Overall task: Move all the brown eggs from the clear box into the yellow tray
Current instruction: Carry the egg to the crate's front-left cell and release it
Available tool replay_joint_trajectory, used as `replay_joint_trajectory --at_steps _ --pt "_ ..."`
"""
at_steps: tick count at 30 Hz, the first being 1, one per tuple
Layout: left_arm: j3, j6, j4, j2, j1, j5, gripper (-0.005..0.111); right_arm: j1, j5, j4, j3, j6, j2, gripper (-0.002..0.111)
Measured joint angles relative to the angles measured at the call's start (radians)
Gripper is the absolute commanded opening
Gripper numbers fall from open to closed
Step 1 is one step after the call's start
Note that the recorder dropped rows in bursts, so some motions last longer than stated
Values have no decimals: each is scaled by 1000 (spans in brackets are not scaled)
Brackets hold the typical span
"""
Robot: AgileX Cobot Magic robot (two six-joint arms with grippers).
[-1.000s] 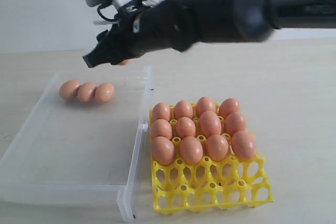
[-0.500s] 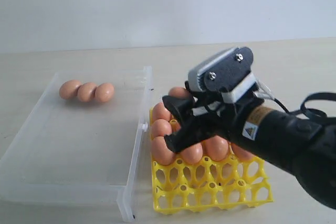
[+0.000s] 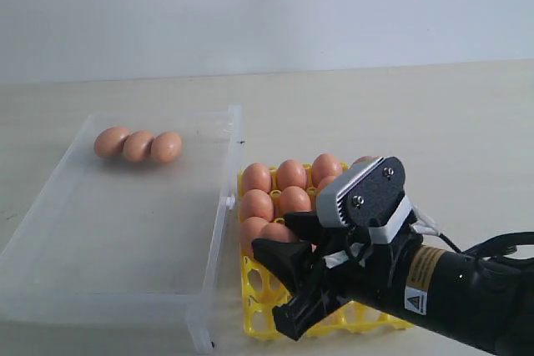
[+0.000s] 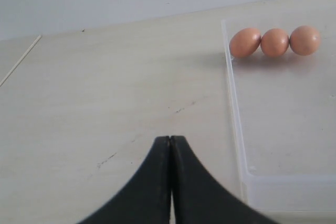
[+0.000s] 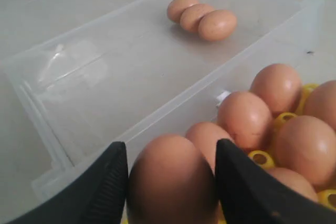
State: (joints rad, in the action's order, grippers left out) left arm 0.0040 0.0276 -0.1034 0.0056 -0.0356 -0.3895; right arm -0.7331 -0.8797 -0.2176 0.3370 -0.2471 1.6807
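A: Right gripper (image 3: 288, 289)?
B: Clamped on 1 brown egg (image 5: 170, 182), over the near-left corner of the yellow tray (image 3: 254, 285).
A: Left gripper (image 4: 169, 141)?
B: Jaws closed, empty, over the table (image 4: 105, 103) beside the clear box (image 3: 125, 231). 3 eggs (image 3: 138, 145) at its far end.

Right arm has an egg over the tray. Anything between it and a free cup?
Nothing visible. The right gripper grips the held egg just above the yellow tray's near rows, next to the seated eggs; the cup directly below is hidden by the gripper itself.
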Motion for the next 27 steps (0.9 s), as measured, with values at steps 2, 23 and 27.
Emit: replay_joint_trajectory --at_steps 2,23,27 --pt "0 0 0 0 0 0 0 0 -26 -35 0 -27 24 0" --pt "0 0 0 0 0 0 0 0 -115 -115 0 -59 134 53" --pt "0 0 0 0 0 0 0 0 -118 -99 11 -59 134 66"
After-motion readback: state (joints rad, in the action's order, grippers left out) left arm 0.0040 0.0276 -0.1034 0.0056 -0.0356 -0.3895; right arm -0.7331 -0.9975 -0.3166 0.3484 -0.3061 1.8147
